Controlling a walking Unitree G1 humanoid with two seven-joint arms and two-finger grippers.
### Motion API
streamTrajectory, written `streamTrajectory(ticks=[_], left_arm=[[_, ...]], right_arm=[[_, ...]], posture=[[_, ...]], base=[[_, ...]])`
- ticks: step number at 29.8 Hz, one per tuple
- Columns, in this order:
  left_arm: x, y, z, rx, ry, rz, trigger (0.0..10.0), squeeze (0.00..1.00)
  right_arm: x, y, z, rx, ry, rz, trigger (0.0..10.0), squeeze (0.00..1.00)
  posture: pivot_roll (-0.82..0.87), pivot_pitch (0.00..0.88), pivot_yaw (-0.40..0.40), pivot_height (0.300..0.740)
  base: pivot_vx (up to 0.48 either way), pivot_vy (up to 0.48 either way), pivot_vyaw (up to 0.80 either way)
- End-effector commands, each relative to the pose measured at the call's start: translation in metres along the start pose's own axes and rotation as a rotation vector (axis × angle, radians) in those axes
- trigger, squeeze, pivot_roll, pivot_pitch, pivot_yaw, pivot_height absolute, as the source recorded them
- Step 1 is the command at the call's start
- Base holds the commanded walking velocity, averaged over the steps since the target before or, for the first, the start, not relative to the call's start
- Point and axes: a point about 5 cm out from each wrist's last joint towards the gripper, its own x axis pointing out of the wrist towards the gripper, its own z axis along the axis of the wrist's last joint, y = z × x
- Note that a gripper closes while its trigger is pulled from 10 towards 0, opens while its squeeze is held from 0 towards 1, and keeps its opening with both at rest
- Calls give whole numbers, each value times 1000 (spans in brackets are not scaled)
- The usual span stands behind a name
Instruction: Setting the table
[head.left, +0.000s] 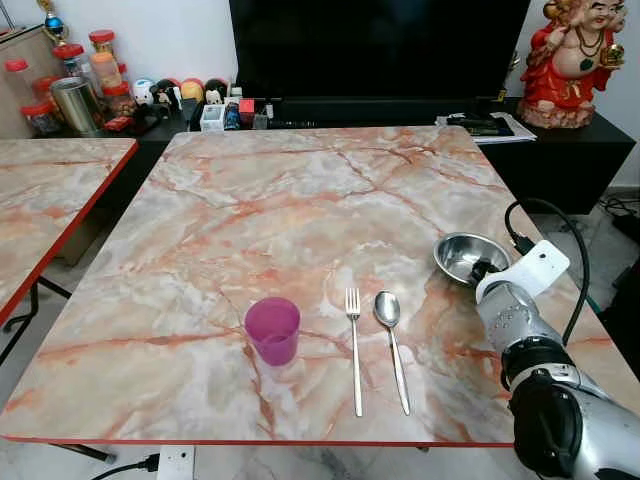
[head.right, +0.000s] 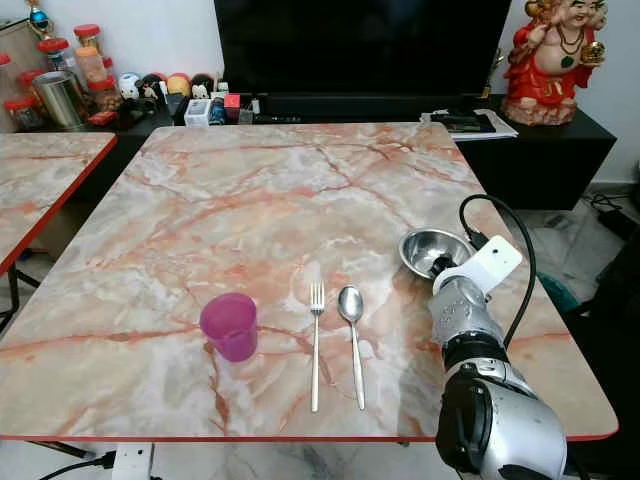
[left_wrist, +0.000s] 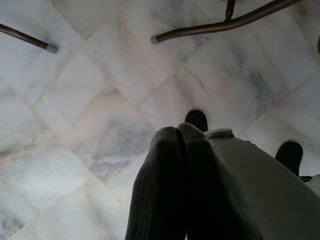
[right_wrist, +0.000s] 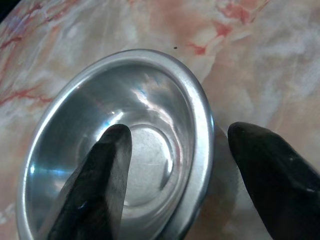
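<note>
Right wrist view: open right tool (right_wrist: 172, 172) astride steel bowl (right_wrist: 150, 100) rim, one finger inside.

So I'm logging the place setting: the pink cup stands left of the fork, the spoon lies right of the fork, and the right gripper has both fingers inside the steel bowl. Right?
Not quite. In the right wrist view the right gripper straddles the steel bowl's rim: one finger inside, the other outside over the table. The rest holds: the pink cup stands left of the fork, and the spoon lies right of it.
</note>
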Motion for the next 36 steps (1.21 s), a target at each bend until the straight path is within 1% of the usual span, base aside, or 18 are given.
streamTrajectory(ticks=[1, 10, 31, 36], left_arm=[[0, 5, 1, 12, -3, 12, 10000, 0], [0, 6, 0, 18, 2, 8, 10000, 0], [0, 5, 0, 40, 10, 0, 10000, 0], [-1, 6, -3, 43, 14, -1, 10000, 0]], right_arm=[[0, 4, 6, 20, -12, 8, 0, 0], [0, 6, 4, 6, -6, 15, 0, 0], [0, 4, 1, 21, -3, 0, 0, 0], [-1, 6, 2, 52, -9, -6, 0, 0]], posture=[[-33, 21, 10, 740], [-38, 24, 15, 740], [-35, 19, 18, 740], [-31, 11, 18, 740]], base=[[0, 0, 0], [0, 0, 0], [0, 0, 0], [0, 0, 0]])
